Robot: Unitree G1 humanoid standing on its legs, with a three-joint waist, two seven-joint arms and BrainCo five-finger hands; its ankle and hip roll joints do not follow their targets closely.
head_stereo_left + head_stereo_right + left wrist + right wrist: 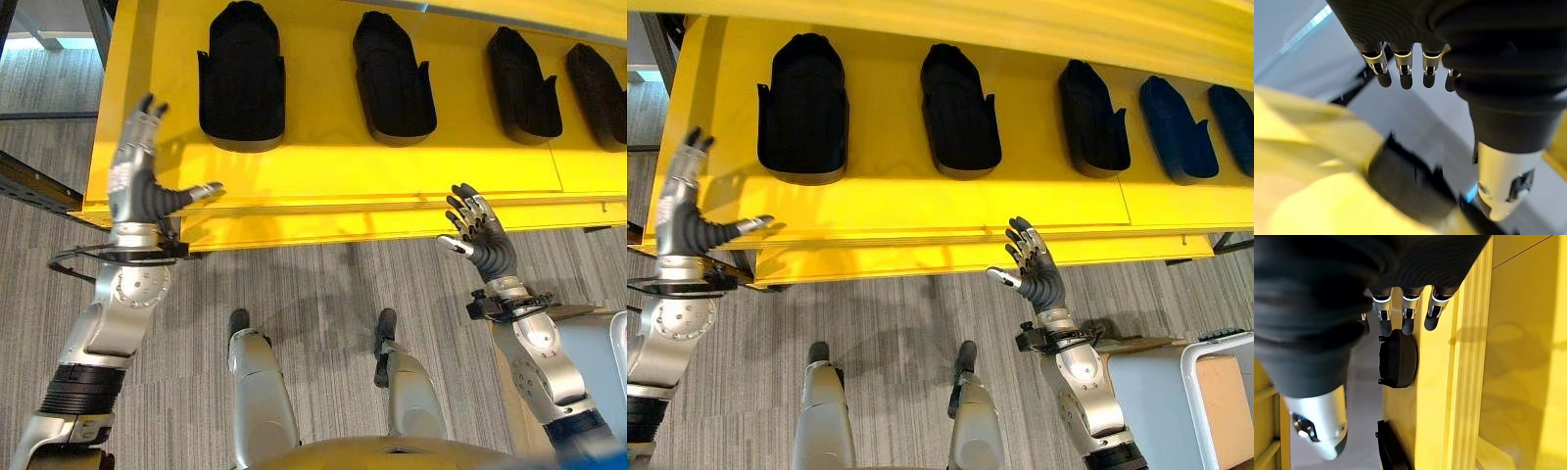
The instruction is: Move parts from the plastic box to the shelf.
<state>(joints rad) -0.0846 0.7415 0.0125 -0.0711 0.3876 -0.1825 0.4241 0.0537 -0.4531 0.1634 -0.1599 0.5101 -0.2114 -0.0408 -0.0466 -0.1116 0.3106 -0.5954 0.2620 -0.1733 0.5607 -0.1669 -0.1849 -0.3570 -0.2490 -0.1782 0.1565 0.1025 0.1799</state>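
Where the smooth yellow shelf (333,171) spreads flat under the head camera, a row of matte black parts lies on it, each a long rounded shell with a squared flange at either side and one blunt end. The leftmost part (241,76) is the widest in view; the second part (392,76), third part (524,83) and fourth part (598,93) sit well apart in the same row, and a fifth part (1236,125) shows at the far right. The shelf's front edge is stepped and ribbed. The left hand (137,176) is raised at the shelf's left corner, fingers straight, thumb spread, holding nothing. The right hand (480,235) hovers just before the front edge, fingers relaxed and empty. A pale plastic box (1215,392) with a rounded rim stands by the right arm over grey striped carpet (313,284).
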